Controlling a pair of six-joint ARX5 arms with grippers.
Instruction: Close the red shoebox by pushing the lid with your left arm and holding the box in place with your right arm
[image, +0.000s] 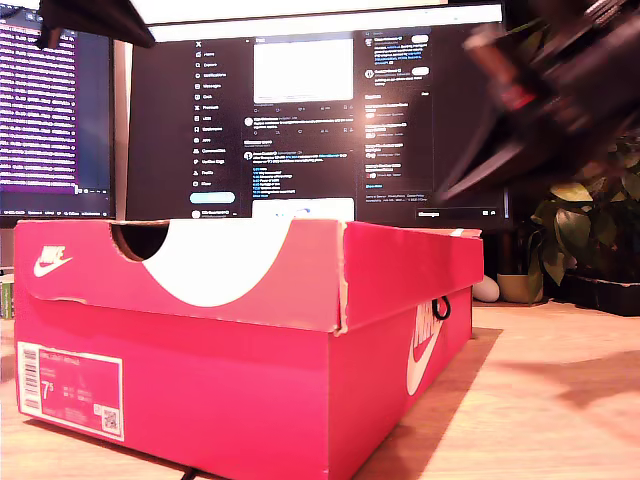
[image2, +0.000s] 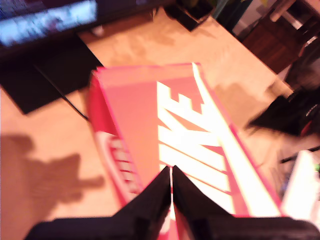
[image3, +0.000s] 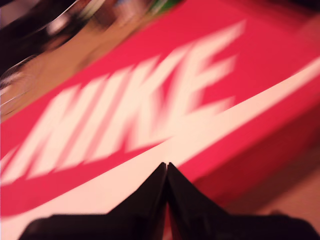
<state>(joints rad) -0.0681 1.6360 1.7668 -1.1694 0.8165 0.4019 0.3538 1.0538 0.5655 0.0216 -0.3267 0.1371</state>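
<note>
Exterior view: red shoebox (image: 240, 400) on wooden surface (image: 560, 400), lid (image: 300, 270) down. Light, stiff cardboard, likely slides; press lid top flat. My first gripper (image2: 171, 172), my second gripper (image3: 166, 167): jaws clenched, empty.

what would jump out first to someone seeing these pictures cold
The big red shoebox fills the exterior view's lower left on the wooden table, lid down with bold white lettering on top. Behind it glow dark monitors. My first gripper and second gripper both point shut over the lid.
</note>
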